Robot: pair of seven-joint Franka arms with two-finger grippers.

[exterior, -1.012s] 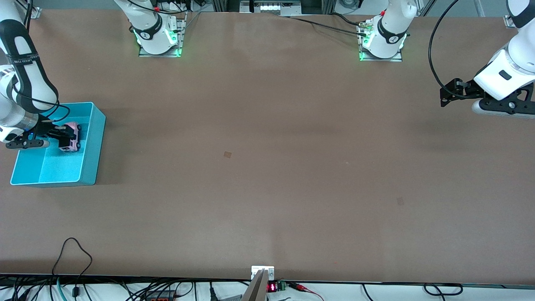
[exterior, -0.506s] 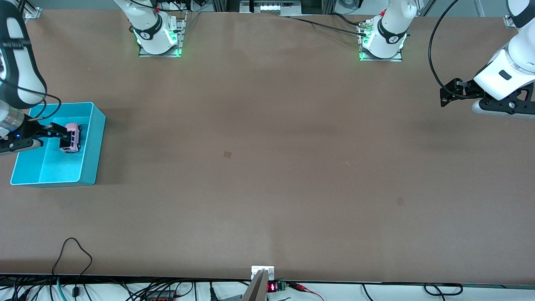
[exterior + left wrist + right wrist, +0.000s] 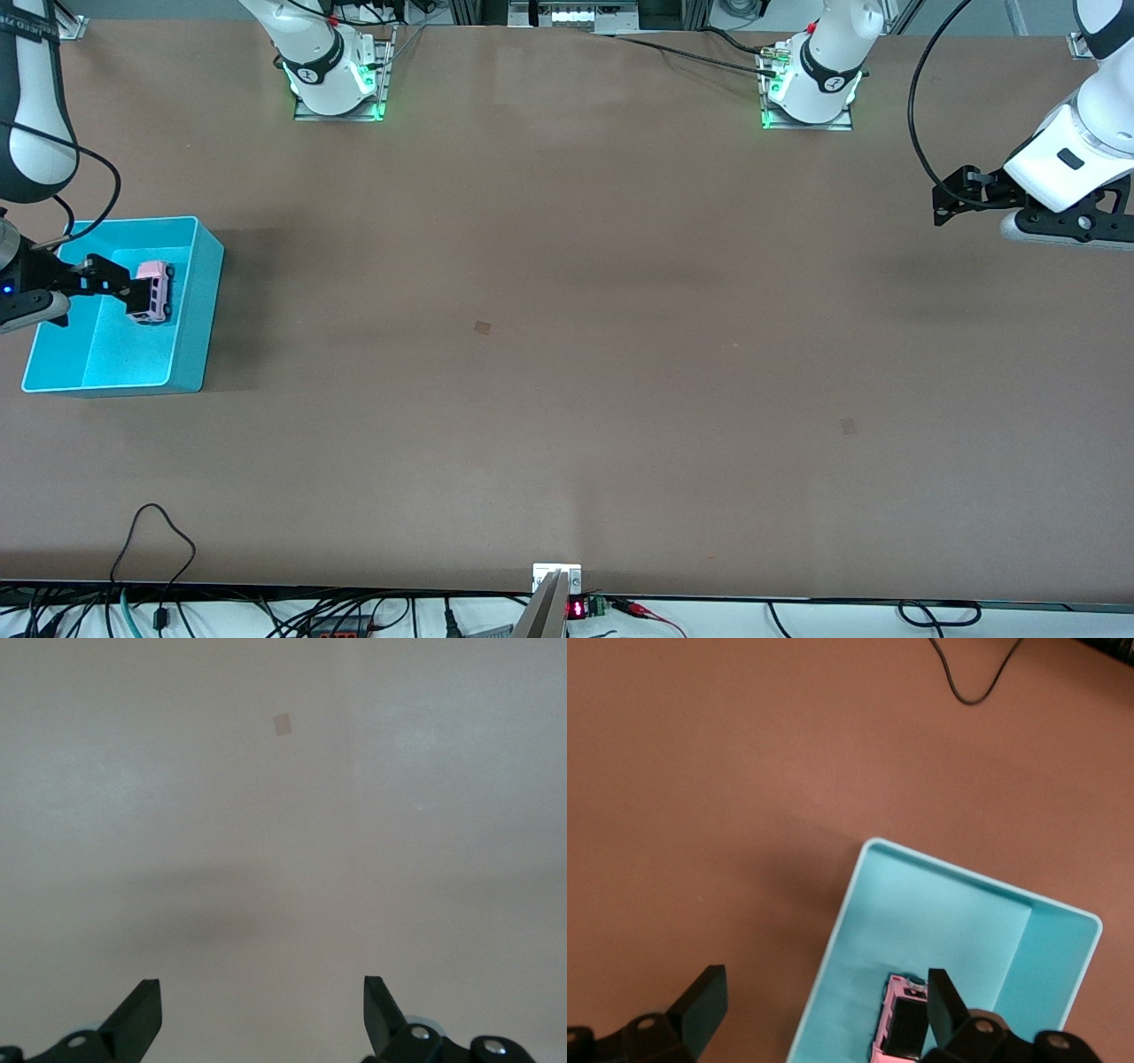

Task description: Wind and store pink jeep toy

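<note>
The pink jeep toy (image 3: 153, 291) lies in the cyan bin (image 3: 205, 292) at the right arm's end of the table. It also shows in the right wrist view (image 3: 902, 1029), with its black roof up, inside the bin (image 3: 833, 950). My right gripper (image 3: 115, 282) hangs open above the bin, one finger (image 3: 943, 1001) over the jeep and the other over the bare table; it holds nothing (image 3: 824, 1005). My left gripper (image 3: 952, 199) waits open and empty (image 3: 261, 1010) above bare table at the left arm's end.
The two arm bases (image 3: 337, 84) (image 3: 811, 89) stand along the table's back edge. A black cable loop (image 3: 155, 532) lies near the front edge. Small square marks (image 3: 482, 327) (image 3: 849, 426) are on the brown tabletop.
My right gripper has drawn back from the jeep toward the right arm's end of the table, and the arm has lifted. The jeep stays in the bin. The left arm has not moved.
</note>
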